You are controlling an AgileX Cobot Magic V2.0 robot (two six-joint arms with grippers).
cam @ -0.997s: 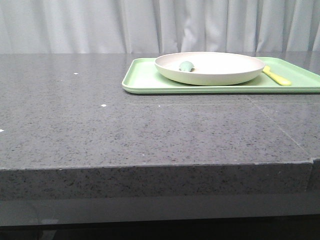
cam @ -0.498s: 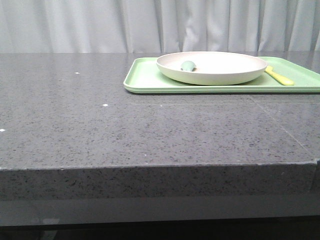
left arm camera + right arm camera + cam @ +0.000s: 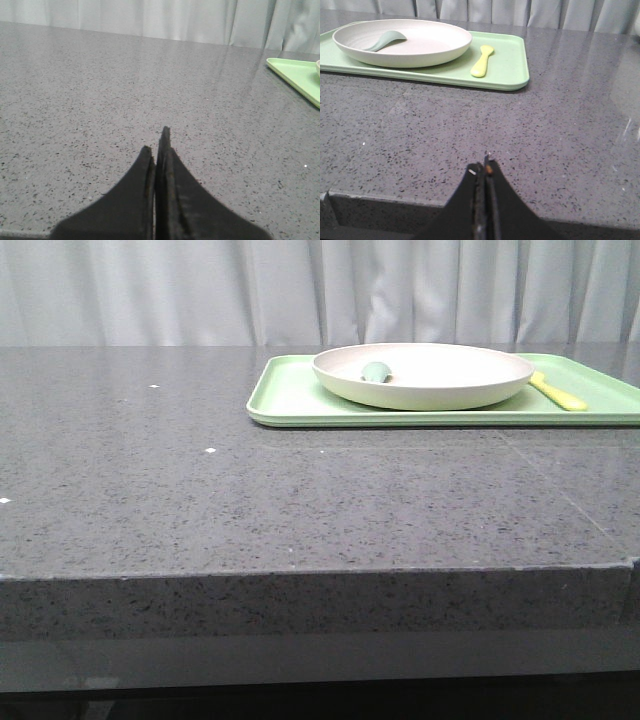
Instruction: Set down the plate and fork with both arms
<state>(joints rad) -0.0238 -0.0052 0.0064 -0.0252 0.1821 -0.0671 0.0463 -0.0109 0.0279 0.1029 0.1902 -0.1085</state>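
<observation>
Both pincers, left (image 3: pixel 159 150) and right (image 3: pixel 485 172), sit pressed together low over the bench (image 3: pixel 300 490), well apart from the plate (image 3: pixel 423 375) and yellow fork (image 3: pixel 481 61) on the green tray (image 3: pixel 290 400), so either scene-stage fits.

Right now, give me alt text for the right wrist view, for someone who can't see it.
A shallow cream plate holding a grey-green utensil sits on a light green rectangular tray on a speckled grey stone table, with a yellow plastic utensil lying on the tray beside the plate. The right gripper is shut, nearer the camera, holding nothing.
</observation>
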